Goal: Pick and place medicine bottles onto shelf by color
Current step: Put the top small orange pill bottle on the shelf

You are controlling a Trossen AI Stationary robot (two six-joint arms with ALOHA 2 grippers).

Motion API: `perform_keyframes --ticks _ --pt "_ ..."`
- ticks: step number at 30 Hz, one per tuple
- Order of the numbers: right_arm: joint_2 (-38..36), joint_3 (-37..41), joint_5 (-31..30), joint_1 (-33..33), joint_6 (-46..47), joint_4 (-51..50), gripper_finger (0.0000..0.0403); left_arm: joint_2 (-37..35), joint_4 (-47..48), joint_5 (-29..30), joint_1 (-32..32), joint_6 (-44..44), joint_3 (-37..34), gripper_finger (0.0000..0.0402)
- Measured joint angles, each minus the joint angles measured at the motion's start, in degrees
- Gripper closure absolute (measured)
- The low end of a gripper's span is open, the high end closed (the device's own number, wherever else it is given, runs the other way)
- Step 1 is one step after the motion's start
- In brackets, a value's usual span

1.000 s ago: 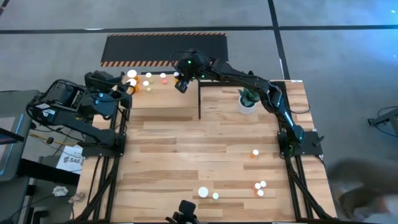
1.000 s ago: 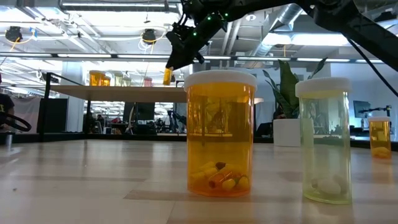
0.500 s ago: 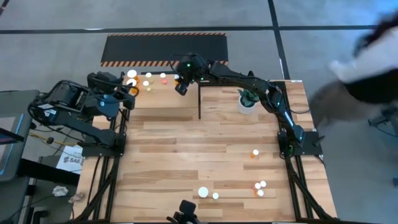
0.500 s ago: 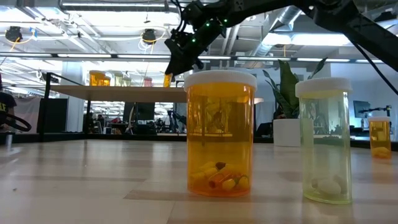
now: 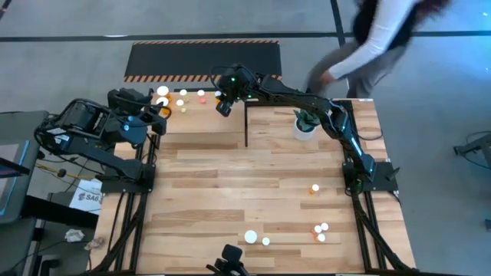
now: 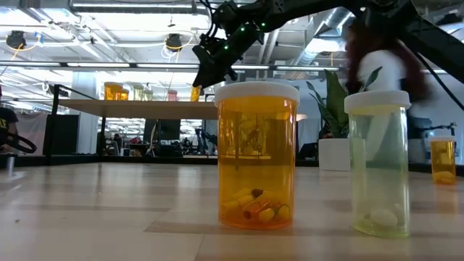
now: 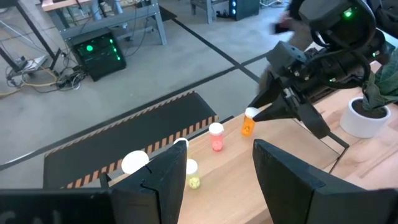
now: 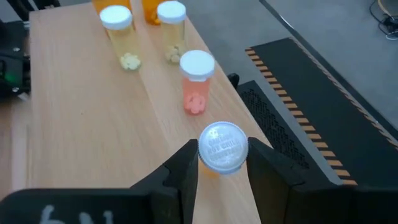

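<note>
Placing step: we have the right claw (image 8: 222,168) closed on an orange bottle (image 8: 222,147), white cap between the fingers, over the shelf (image 8: 93,118).
High view: right claw (image 5: 224,104) at the shelf's (image 5: 201,123) far end by the row; left claw (image 5: 153,113) waits half-open and empty at the other end; loose bottles (image 5: 314,188) sit on the surface (image 5: 253,176).
Low view: big orange bottle (image 6: 257,155) fills the foreground.
Left wrist view: here we see the bottle (image 7: 248,122) on the shelf.
Right wrist view: pink bottle (image 8: 197,81) just beside.
Next: we'd release it.
</note>
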State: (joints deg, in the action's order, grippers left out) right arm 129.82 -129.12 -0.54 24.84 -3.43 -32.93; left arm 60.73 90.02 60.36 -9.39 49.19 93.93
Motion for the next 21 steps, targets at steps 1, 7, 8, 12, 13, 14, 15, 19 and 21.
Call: perform_keyframes --ticks 1,7,8,12,13,14,15,19,21 --pt "0.00 0.00 0.00 0.00 -0.04 0.00 0.0262 0.00 0.00 0.00 0.00 0.00 0.00 0.0228" --pt "0.00 0.00 0.00 -0.02 -0.13 0.00 0.0260 0.00 0.00 0.00 0.00 0.02 0.00 0.0228" --pt "0.00 0.00 0.00 -0.02 -0.24 -0.02 0.0260 0.00 0.00 0.00 0.00 0.02 0.00 0.0228" --pt "0.00 -0.02 0.00 0.00 -2.24 -0.02 0.0260 0.00 0.00 -0.14 0.00 0.04 0.00 0.0228" --pt "0.00 -0.02 0.00 0.00 -2.69 -0.04 0.0261 0.00 0.00 -0.26 0.00 0.04 0.00 0.0228" --pt "0.00 -0.02 0.03 0.00 -2.95 -0.07 0.0262 0.00 0.00 -0.40 0.00 0.06 0.00 0.0228" --pt "0.00 -0.02 0.03 0.00 -2.99 -0.07 0.0263 0.00 -0.01 -0.51 0.00 0.08 0.00 0.0228" --pt "0.00 -0.02 0.03 0.00 -0.94 -0.10 0.0262 0.00 0.00 -0.57 0.00 0.14 0.00 0.0228" --pt "0.00 -0.02 0.05 0.00 -0.72 -0.20 0.0260 0.00 0.00 -0.57 0.00 0.17 0.00 0.0228"
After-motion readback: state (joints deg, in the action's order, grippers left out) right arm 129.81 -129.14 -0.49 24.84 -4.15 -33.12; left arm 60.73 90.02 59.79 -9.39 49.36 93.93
